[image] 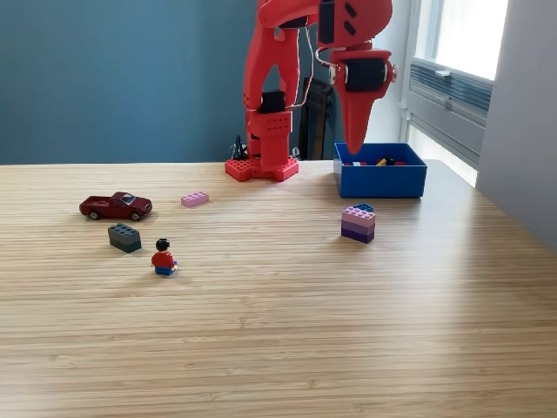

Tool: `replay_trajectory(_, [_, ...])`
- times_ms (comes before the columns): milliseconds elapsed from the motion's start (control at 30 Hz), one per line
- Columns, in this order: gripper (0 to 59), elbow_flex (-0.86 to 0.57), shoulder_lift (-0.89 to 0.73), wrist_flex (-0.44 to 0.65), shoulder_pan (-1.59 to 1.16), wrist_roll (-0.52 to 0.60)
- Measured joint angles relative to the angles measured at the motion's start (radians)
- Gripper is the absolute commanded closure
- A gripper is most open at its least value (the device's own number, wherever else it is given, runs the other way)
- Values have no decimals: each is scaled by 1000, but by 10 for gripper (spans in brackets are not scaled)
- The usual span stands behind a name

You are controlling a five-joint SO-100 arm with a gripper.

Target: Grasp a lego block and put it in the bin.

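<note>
The bright blue bin [380, 180] stands at the back right of the table, with a few small red, yellow and dark pieces showing inside. My red gripper [355, 146] hangs point-down over the bin's left part, its tip just above the rim. Its jaws look shut and I see nothing held between them. Loose lego blocks lie on the table: a flat pink one [195, 199], a dark grey one [124, 237], and a pink-and-purple stack [358, 224] in front of the bin with a small blue piece [364, 207] behind it.
A dark red toy car [116, 206] and a small minifigure [164, 258] with a red torso sit on the exterior view's left. The arm's red base [261, 168] stands at the table's back edge, left of the bin. A wall and window run along the right.
</note>
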Motion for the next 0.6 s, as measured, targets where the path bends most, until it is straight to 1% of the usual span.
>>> replay_trajectory(67, [586,0,0,-5,37,0])
replay_trajectory(233, [586,0,0,-55,144,0])
replay_trajectory(400, [586,95,0,-152,278,-32])
replay_trajectory(600, [586,192,0,-270,439,-110])
